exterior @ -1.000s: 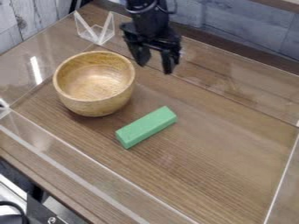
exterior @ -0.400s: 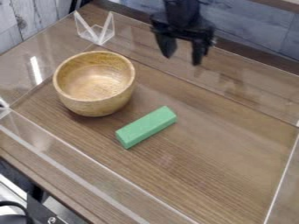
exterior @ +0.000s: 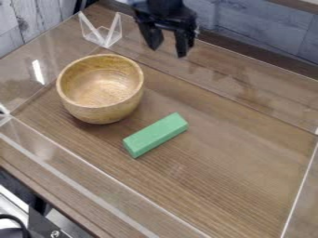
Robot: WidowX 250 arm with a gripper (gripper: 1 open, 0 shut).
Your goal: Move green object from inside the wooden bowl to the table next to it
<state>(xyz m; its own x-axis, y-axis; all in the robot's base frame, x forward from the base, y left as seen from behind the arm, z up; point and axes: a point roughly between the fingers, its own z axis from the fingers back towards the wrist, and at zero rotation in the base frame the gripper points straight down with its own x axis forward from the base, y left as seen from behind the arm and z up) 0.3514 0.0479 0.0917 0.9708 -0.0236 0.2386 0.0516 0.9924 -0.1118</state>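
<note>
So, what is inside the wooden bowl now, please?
Nothing shows inside the wooden bowl; its bare floor and inner wall are visible. Only a strip behind the near rim may be hidden. The green block lies outside, on the table.

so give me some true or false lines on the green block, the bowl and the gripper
The green block lies on the table. True.
The wooden bowl is tipped on its side. False: it stands upright.
The gripper is holding the green block. False: the block lies apart from it.
The bowl has nothing visible inside. True.
The block touches the bowl. False: bare tabletop separates them.
</note>
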